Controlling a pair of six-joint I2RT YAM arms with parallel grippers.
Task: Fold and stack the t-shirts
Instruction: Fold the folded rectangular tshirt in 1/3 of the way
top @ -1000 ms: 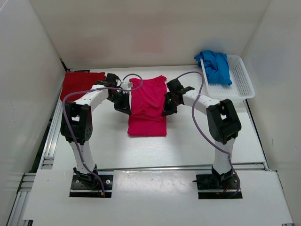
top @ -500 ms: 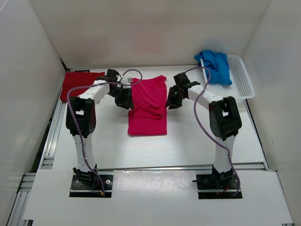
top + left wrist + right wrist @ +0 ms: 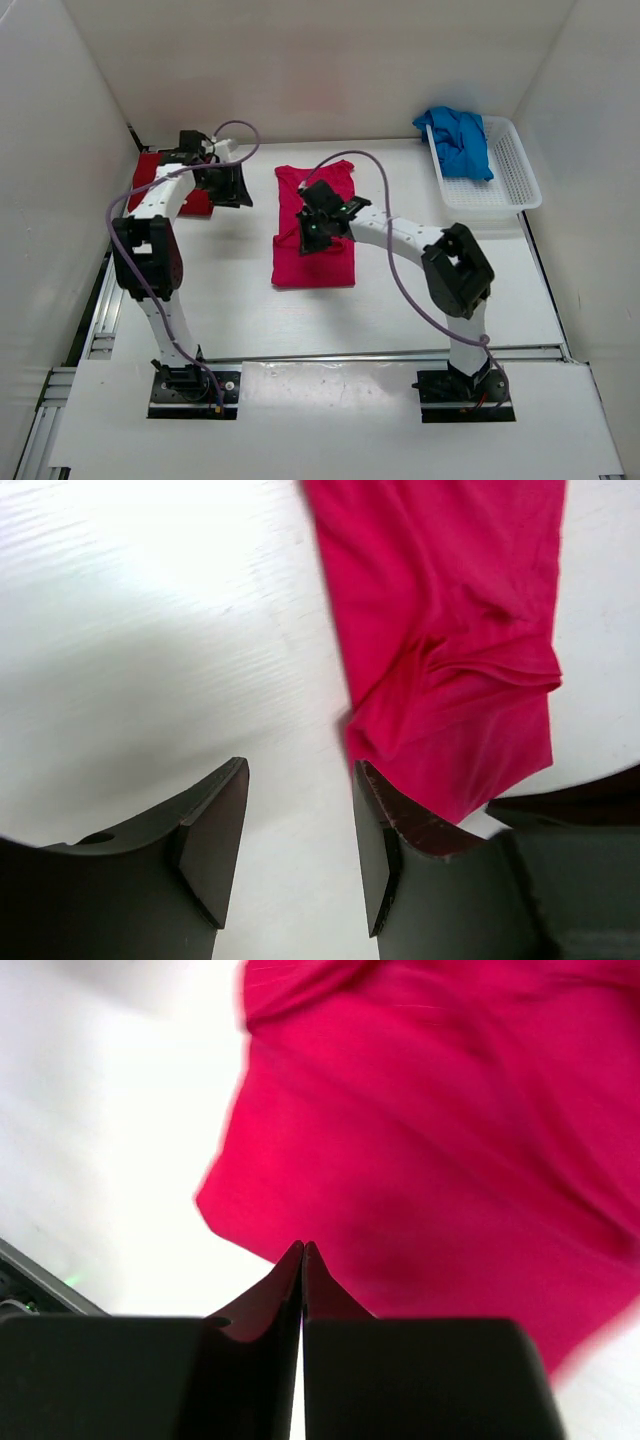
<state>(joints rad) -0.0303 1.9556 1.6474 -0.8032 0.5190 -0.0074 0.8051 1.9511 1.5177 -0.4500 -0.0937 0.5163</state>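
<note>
Pink t-shirt lies partly folded at mid-table beneath our right gripper, whose jaws are pressed together on nothing; our left gripper has its jaws apart, empty, near the dark red shirt. If we drag those closed tips across the cloth, we may rumple the fold.

pink shirt: soft matt knit cloth, creased, shallow folds.
red shirt: same matt cloth, darker.
blue shirt: matt cloth, crumpled.
basket: white plastic mesh, slight sheen.
table: white, smooth, fine grain-like streaks, soft glare.
left tool: matt black, plastic by the look; one inner edge scuffed brownish.
right tool: matt black, smooth.
arms: smooth white shells, black joints.
</note>
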